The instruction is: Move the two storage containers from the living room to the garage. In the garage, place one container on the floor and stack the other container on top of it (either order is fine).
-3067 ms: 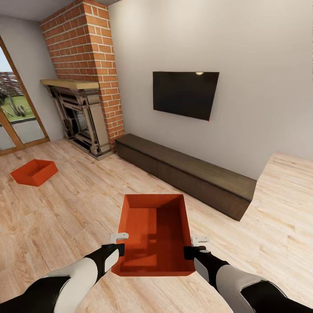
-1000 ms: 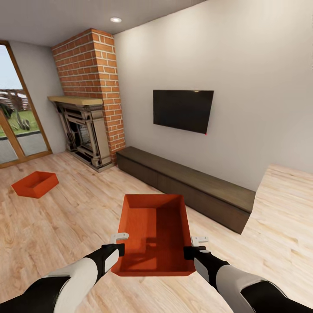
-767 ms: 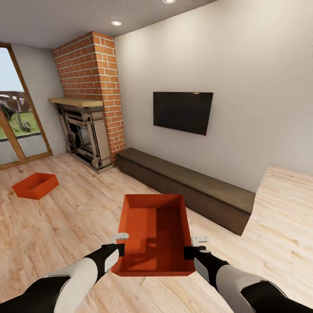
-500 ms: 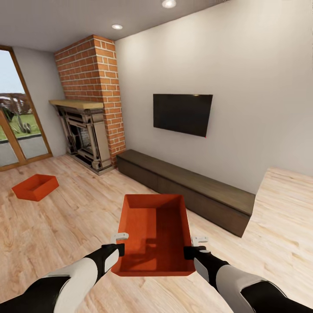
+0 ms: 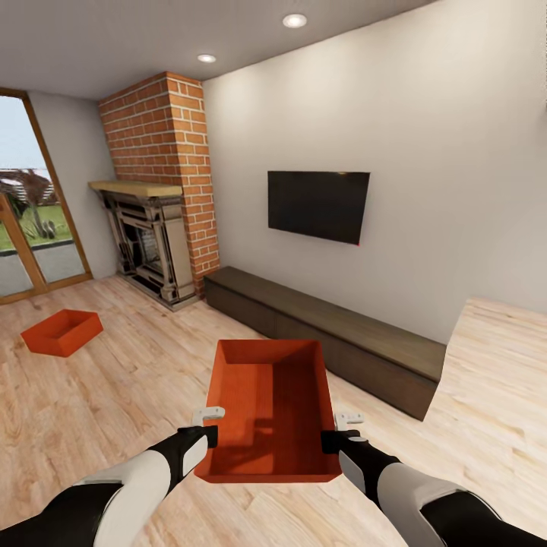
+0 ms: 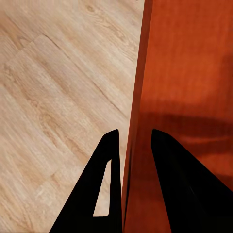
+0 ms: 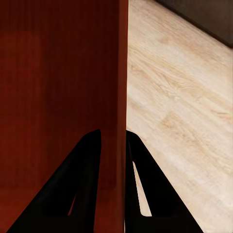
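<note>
**Container carried between two claws in the living room**

Head view. One storage container (image 5: pixel 267 406) is held above the wood plank floor (image 5: pixel 114 395), its left wall gripped by the left claw (image 5: pixel 207 425) and its right wall by the right claw (image 5: pixel 343 429). The second storage container (image 5: pixel 62 332) rests on the floor well apart, at the left, near the glass door (image 5: pixel 26 220). Ahead stand a brick fireplace (image 5: pixel 156 205), a low dark cabinet (image 5: pixel 327 334) along the wall and a black TV (image 5: pixel 317 205) above it. Nothing lies between the robot and the cabinet.

Left wrist view. The left claw (image 6: pixel 131 145) is clenched on the container's wall (image 6: pixel 138 97), one finger outside and one inside.

Right wrist view. The right claw (image 7: pixel 114 138) likewise pinches the container's other wall (image 7: pixel 121 73), floor planks beyond.

Change from earlier frames. The camera has tilted upward: ceiling lights (image 5: pixel 295 20) now appear, and the room sits lower in the picture. The held container keeps the same place between the arms.
</note>
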Available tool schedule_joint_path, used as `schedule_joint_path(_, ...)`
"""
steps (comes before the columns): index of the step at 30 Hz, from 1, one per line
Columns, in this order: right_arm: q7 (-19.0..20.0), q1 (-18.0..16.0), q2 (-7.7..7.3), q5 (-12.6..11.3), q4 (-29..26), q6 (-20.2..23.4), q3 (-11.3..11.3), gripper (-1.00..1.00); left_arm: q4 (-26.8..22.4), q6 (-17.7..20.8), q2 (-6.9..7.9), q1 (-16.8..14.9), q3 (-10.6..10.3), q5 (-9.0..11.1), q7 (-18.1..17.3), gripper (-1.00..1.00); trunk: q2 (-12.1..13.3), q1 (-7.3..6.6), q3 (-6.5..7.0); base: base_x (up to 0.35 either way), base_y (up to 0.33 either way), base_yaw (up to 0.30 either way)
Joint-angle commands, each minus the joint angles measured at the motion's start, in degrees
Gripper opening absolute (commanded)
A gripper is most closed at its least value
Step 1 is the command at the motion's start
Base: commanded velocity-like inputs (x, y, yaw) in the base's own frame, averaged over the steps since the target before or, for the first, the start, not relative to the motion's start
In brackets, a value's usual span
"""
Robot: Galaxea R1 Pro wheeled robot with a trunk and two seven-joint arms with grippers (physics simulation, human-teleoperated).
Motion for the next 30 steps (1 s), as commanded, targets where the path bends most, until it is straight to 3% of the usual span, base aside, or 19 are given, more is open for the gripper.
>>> schedule_joint_path(1, -0.3, -0.1, -0.36, -0.1, -0.2, 0.0, 0.8, -1.00, 0.0, 0.3, 0.71, 0.0, 0.7, 0.3, 3.6, -1.00, -0.1, 0.04, -0.04, 0.000, 0.000, 0.000)
schedule_joint_path(30, -0.3, -0.1, -0.44, -0.1, -0.2, 0.0, 0.8, -1.00, 0.0, 0.3, 0.71, 0.0, 0.7, 0.3, 3.6, -1.00, -0.1, 0.04, 2.53, 0.000, 0.000, 0.000)
